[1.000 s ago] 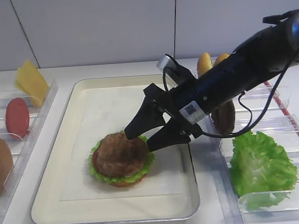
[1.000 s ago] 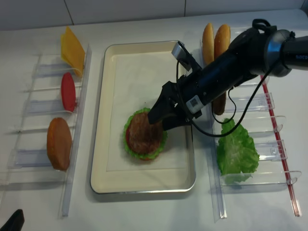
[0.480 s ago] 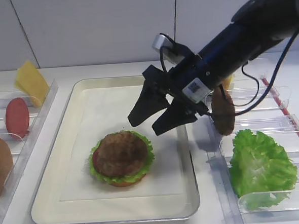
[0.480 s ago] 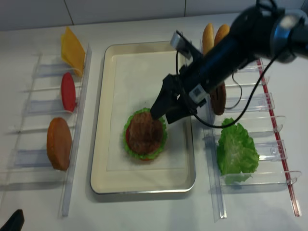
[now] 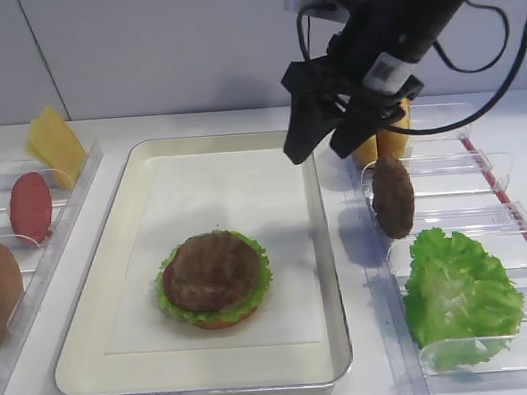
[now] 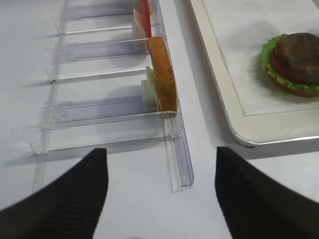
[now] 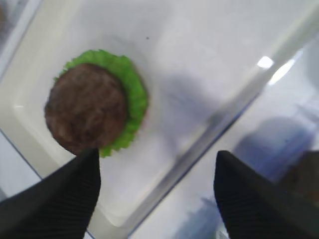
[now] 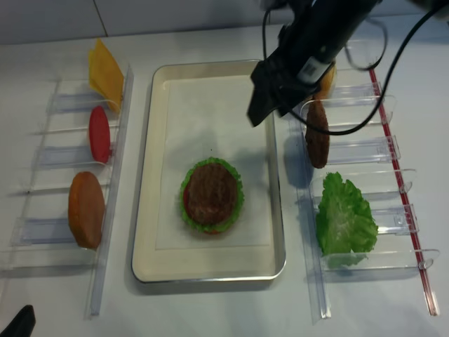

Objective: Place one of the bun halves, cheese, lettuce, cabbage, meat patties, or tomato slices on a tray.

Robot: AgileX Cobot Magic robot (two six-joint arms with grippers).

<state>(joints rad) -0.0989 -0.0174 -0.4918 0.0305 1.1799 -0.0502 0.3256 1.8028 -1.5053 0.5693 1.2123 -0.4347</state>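
I'm looking at the tray [image 5: 121, 349], and the stack sits on its white paper: a meat patty [image 5: 212, 270] on top, a frill of lettuce [image 5: 255, 283] around it, a sliver of red tomato [image 5: 168, 282] at the edge and a bun half [image 5: 219, 322] underneath. My right tool [image 5: 327, 144] hangs above the tray's far right rim, jaws spread wide with nothing between them, so the stack lies below it and off toward the near left. From the right wrist view I see the two dark fingers [image 7: 55, 204], with the patty and its green ruffle beyond the left one's tip, well apart from both.

Just beside the right tool, on its outer side, a spare patty [image 5: 392, 196] stands on edge in a clear rack [image 5: 480, 220], with bun halves [image 5: 390, 140] partly hidden behind the tool. Nearer me in that rack lies a big lettuce leaf [image 5: 457, 293].

Across the tray from the tool there's the other rack [image 8: 105, 175]: cheese [image 8: 105, 70] at the far end, a tomato slice [image 8: 99, 133], then a bun half [image 8: 86, 208] on edge.

My left tool [image 6: 159, 194] hovers over the white worktop [image 6: 99, 199] beside that rack, fingers wide apart, holding nothing.
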